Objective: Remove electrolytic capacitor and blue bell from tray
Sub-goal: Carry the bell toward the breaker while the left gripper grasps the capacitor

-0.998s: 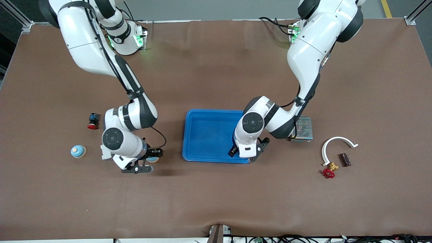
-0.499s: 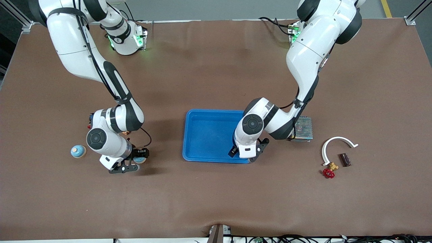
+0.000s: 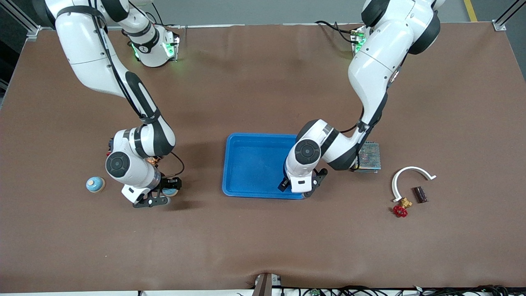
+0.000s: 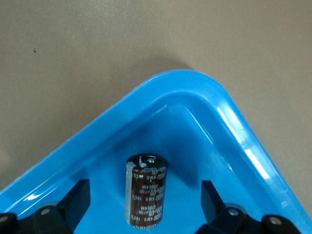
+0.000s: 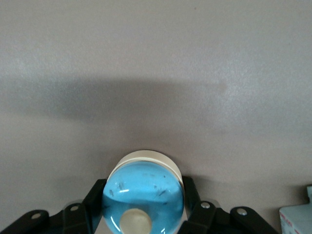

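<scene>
Right claw (image 3: pixel 158 197) pinching blue bell (image 5: pixel 144 195) at lower left, left claw (image 4: pixel 146 207) spread around capacitor (image 4: pixel 146 190), which could roll if nudged

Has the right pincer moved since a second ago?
Yes. The right pincer, shut on a blue bell, has moved away from the blue tray, toward the other blue bell on the table.

Blue tray (image 3: pixel 250 164) mid-table, left gripper (image 3: pixel 299 186) over its corner, right gripper (image 3: pixel 164 196) gripping a blue bell (image 3: pixel 169 191), second bell (image 3: pixel 95 184) nearby.
</scene>
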Motion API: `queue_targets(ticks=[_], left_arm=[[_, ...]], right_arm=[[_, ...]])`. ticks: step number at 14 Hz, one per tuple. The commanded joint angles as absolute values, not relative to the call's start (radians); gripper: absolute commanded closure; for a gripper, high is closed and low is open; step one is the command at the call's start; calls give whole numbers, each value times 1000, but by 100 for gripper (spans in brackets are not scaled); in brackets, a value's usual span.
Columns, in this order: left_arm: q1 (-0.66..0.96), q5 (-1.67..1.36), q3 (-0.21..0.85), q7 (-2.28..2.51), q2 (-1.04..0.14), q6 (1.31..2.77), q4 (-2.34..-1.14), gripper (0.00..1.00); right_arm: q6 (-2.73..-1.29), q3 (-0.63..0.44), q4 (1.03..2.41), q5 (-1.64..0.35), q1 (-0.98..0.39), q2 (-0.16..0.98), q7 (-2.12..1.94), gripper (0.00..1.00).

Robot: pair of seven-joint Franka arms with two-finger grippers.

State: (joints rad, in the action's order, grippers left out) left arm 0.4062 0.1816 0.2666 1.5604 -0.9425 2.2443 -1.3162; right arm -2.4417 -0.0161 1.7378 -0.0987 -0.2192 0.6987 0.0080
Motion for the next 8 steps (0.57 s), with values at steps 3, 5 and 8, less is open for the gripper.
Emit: queue_targets(ticks=[3,5,8], left_arm=[[416,207,259,1601,-951,2256,-1301,4],[416,207,259,1605,-951,2256,-1301,29],[416,207,259,1605,-951,2256,-1301,54]], right_arm=[[-2451,8,1824,-114,-199,637,-14,100],[-2451,8,1828,-114,-198,635,-14,100],[-2450,6,1825,-150,-193,637,0,56]])
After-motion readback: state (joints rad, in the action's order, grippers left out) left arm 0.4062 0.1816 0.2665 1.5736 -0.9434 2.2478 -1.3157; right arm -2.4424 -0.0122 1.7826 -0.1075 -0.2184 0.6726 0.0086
